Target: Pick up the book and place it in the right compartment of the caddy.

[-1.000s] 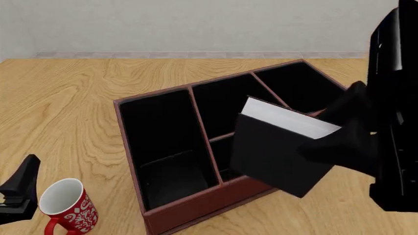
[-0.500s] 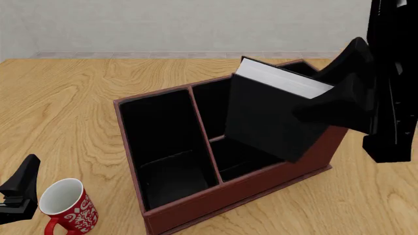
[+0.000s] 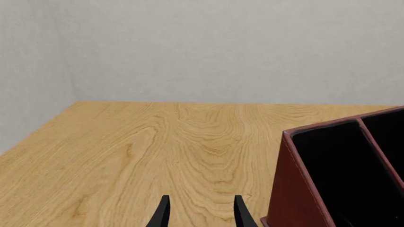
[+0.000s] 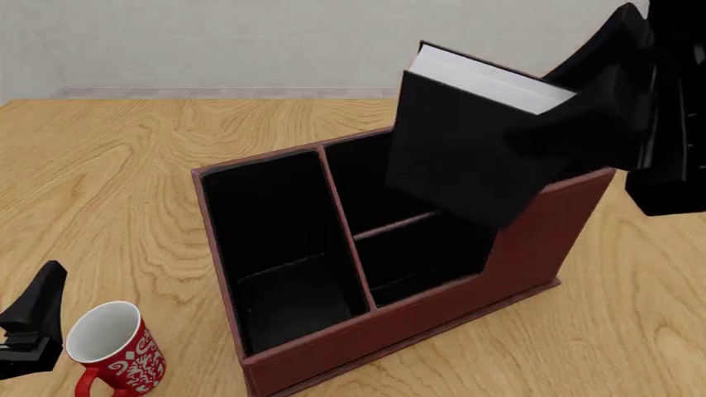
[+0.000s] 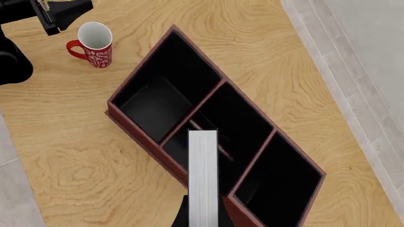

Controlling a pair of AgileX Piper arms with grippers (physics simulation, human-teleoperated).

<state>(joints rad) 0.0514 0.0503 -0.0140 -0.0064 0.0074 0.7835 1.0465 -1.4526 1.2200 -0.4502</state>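
Left gripper idles parted beside mug; our right gripper clamps the book, tilted above the caddy, overhanging its middle; lowering now risks missing the right compartment, striking the divider.

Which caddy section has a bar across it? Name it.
The middle section of the caddy: a reddish bar crosses it. The wide left section and the right compartment are undivided.
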